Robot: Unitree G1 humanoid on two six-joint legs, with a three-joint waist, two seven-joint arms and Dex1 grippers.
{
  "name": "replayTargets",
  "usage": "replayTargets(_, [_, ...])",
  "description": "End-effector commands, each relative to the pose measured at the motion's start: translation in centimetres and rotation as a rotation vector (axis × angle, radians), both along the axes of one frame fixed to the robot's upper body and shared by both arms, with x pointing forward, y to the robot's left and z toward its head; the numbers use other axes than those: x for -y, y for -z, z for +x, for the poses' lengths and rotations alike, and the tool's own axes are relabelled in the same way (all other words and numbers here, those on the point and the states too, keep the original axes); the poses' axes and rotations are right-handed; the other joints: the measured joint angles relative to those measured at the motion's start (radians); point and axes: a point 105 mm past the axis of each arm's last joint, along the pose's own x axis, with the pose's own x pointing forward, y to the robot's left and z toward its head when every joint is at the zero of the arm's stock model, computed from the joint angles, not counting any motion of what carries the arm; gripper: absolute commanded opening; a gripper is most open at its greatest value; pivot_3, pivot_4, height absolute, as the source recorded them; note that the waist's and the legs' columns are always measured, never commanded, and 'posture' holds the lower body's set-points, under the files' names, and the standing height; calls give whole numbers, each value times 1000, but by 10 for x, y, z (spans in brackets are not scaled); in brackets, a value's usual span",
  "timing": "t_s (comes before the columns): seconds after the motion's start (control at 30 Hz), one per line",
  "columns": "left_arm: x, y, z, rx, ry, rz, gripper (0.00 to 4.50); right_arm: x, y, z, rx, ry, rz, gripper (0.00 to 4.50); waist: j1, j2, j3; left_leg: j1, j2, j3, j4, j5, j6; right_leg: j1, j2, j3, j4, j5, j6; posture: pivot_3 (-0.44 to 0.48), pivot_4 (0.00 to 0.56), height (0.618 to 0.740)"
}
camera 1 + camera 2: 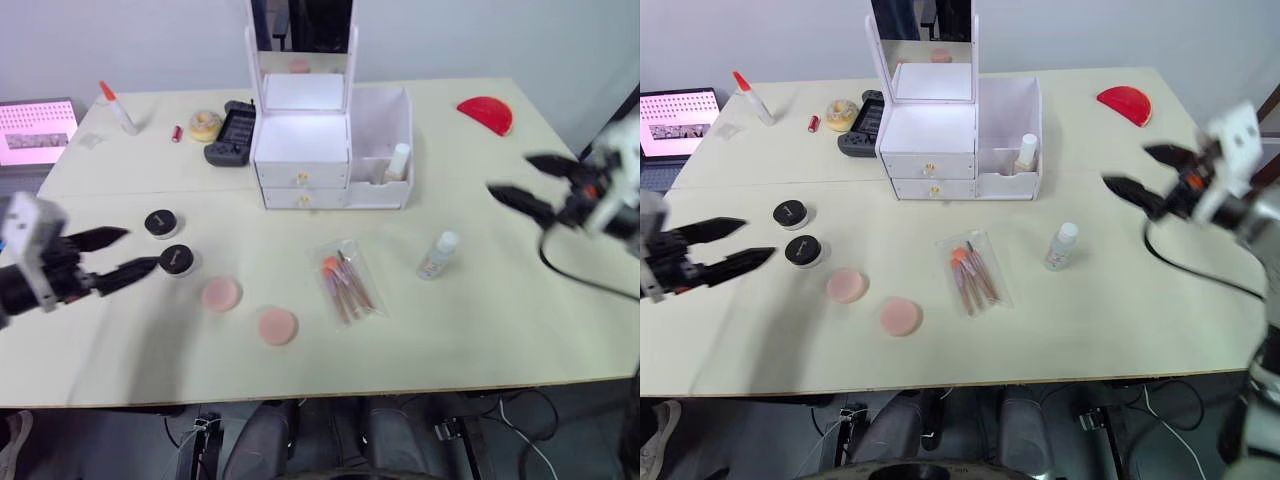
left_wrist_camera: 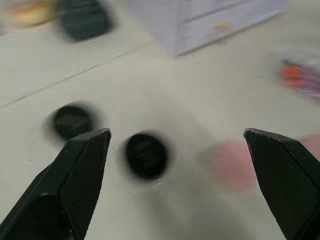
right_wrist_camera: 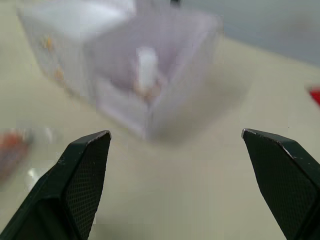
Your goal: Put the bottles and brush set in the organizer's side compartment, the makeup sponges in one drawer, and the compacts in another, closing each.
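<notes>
Two round black lidded compacts [image 1: 168,241] lie on the cream table [image 1: 480,330] just beyond the wide-open left gripper [image 1: 122,253]. The right gripper [image 1: 1137,173], also spread wide and empty, hovers right of the white plastic organizer [image 1: 940,150], whose side compartment [image 1: 1012,150] holds one beige bottle [image 1: 1026,153].

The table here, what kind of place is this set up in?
Probably a lab or office workspace: a plain table staged with a cosmetic organizer, a laptop at its edge, and loose cables on the floor.
</notes>
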Motion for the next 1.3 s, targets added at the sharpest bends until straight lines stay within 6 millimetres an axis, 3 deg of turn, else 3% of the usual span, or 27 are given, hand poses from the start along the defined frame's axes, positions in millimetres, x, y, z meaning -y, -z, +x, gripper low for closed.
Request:
replayTargets(0.03, [-41, -5, -11, 65, -132, 46, 4500, 34, -13, -22, 64, 81, -73, 4460, 0, 0, 0, 0, 0, 1, 0, 0, 0, -1, 0, 0, 0, 0, 0, 0, 150, 738])
replayTargets(0.13, [-69, 3, -17, 72, -230, 63, 4500, 54, 2, -36, 21, 128, -84, 4460, 2, -1, -1, 0, 1, 1, 1, 0, 0, 0, -1, 1, -1, 1, 0, 0, 150, 738])
replayTargets(0.23, [-80, 9, -19, 68, -254, 56, 4500, 66, 14, -45, -12, 150, -76, 4460, 2, -1, -1, 0, 1, 1, 1, -2, -3, 1, -1, 1, -3, 2, 0, 0, 150, 738])
replayTargets(0.43, [-78, 11, -14, 74, -232, 45, 4500, 73, 27, -51, -26, 164, -57, 4460, 2, -1, -1, -1, 1, 1, 0, -2, -3, 0, -1, 1, -4, 3, 1, 0, 150, 738])
replayTargets(0.7, [-63, 9, -3, 81, -158, 39, 4500, 66, 27, -47, -17, 143, -46, 4460, 1, -1, -1, -1, 1, 1, 0, -2, -2, 0, -1, 1, -4, 3, 1, 0, 150, 738])
replayTargets(0.9, [-4, -2, 12, 94, 46, 23, 4500, 46, 15, -36, 16, 103, -43, 4460, 4, -1, -1, -1, 1, 1, 1, -1, -2, 0, -1, 1, -4, 4, 2, 0, 150, 738])
replayTargets(1.07, [77, -8, 16, 85, 312, 1, 4500, -4, -1, -19, 41, -8, -45, 4460, 1, -1, -1, -1, 1, 1, 2, -1, -1, 1, -1, 1, -4, 4, 2, 0, 150, 738])
replayTargets(1.3, [156, -28, 6, 109, 593, -57, 4500, -69, -11, 3, 50, -154, -8, 4460, 4, -2, -1, -1, 1, 1, 2, 0, 0, 0, 0, 2, -4, 4, 2, 0, 150, 738])
